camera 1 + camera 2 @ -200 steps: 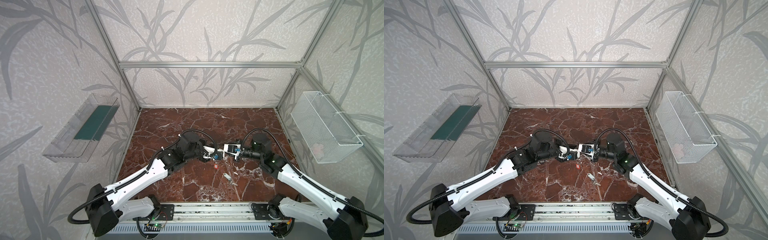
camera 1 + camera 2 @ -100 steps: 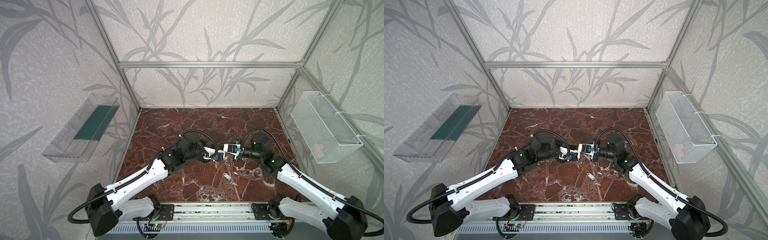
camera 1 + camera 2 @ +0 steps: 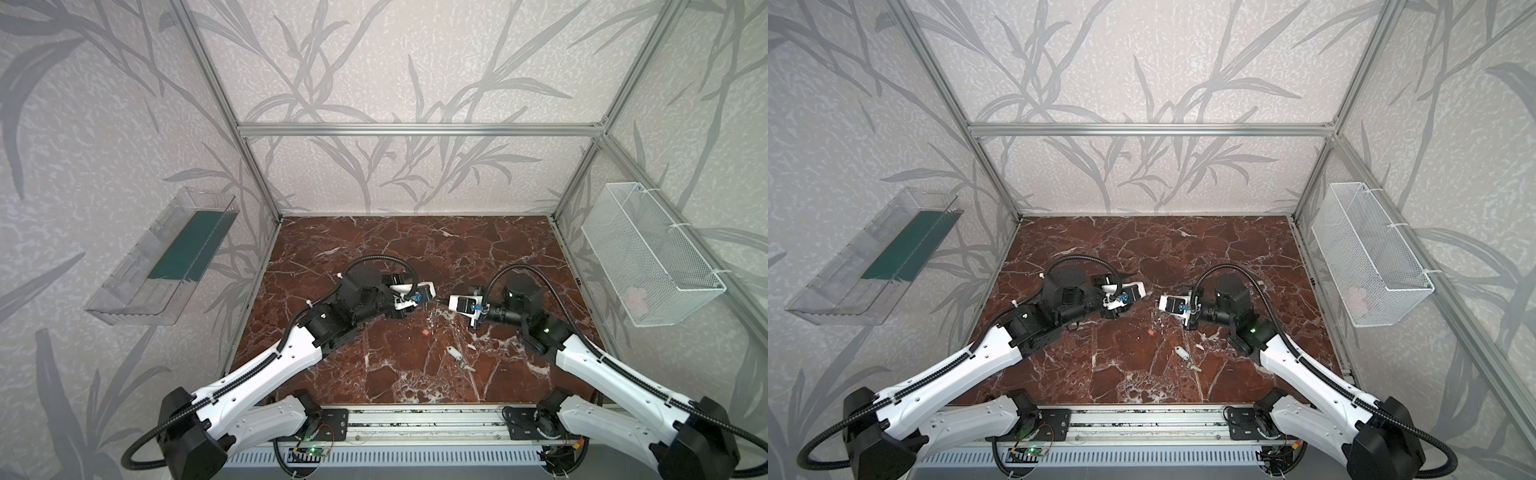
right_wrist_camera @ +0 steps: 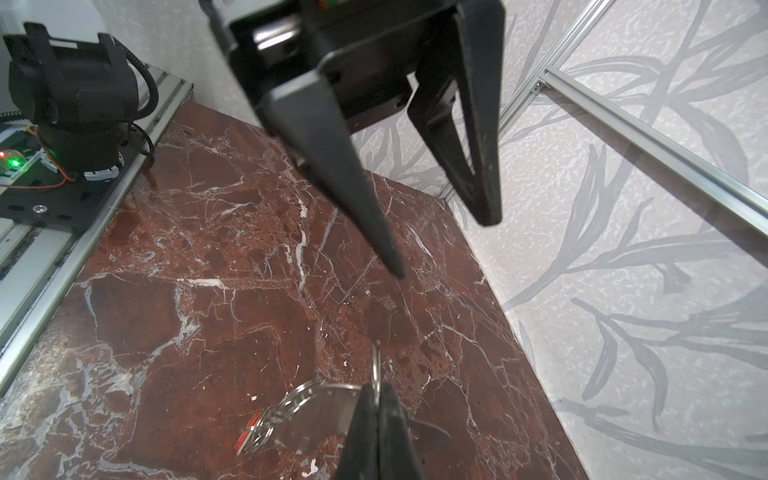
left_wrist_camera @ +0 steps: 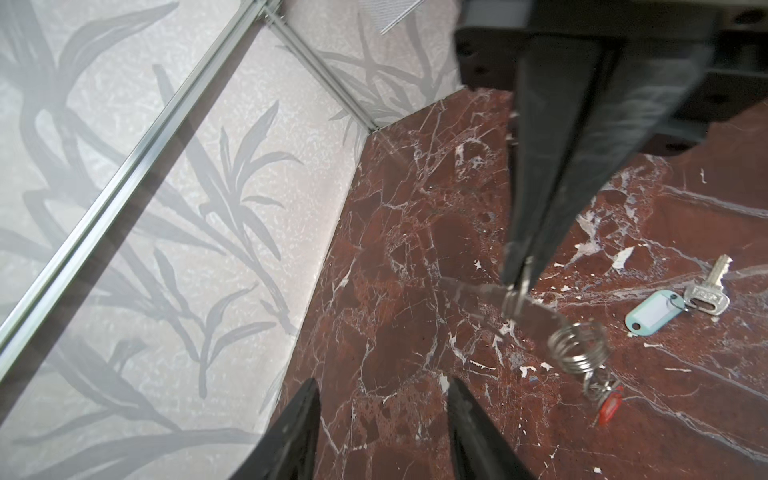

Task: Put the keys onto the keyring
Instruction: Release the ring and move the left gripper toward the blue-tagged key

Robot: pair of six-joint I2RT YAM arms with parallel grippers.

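At the front, the white-tagged key lies flat on the tabletop, clear of both arms. Just beyond it, the red-tagged key dangles from the coiled rings at one end of the keyring. The right gripper has its fingers pressed together on the keyring's edge and holds the plate above the tabletop. Facing it and apart from the plate, the left gripper has its fingers spread partway, with nothing between them.
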